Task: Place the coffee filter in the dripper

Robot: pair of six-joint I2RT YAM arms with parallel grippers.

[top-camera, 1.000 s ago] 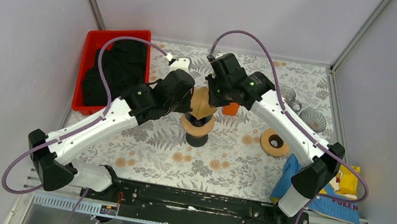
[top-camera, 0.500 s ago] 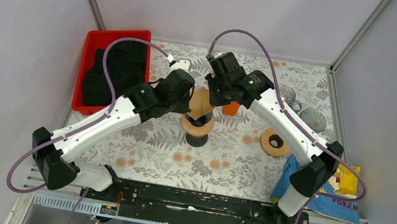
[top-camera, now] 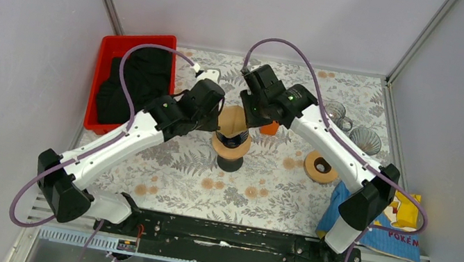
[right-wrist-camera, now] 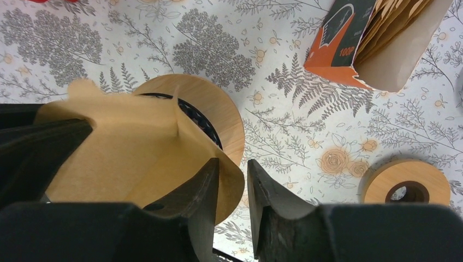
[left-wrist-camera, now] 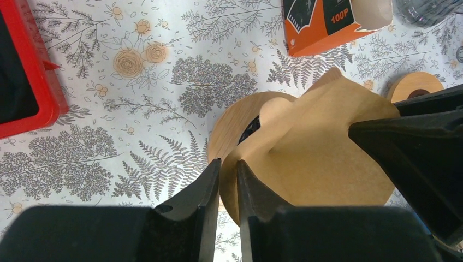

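The filter [top-camera: 232,120] is in the middle of the table [top-camera: 172,178], spread into a cone between the two arms and right over the dripper [top-camera: 231,147]. The left gripper [left-wrist-camera: 228,179] has pinched the left edge of the paper, its jaws almost together with the rim caught between them. The right gripper [right-wrist-camera: 232,181] has its jaws opening around the right edge (the gap looks a touch wider there, but the paper runs into it).

From both wrist cameras the brown paper covers most of the dripper's wooden collar, with only a sliver of the dark opening showing. Whether the point of the cone sits in that opening I cannot tell from here.

Just beyond the dripper, to the right, an orange box [right-wrist-camera: 338,49] lies on its side with more brown papers showing in its open end. A loose wooden ring [top-camera: 320,166] lies further right, apart from the dripper. Two glasses [top-camera: 365,139] stand toward the far right corner. At the far left is a red bin [top-camera: 105,62] holding a black cloth [top-camera: 138,81]. A blue and yellow packet [top-camera: 377,221] lies at the near right edge, by the right arm's base.
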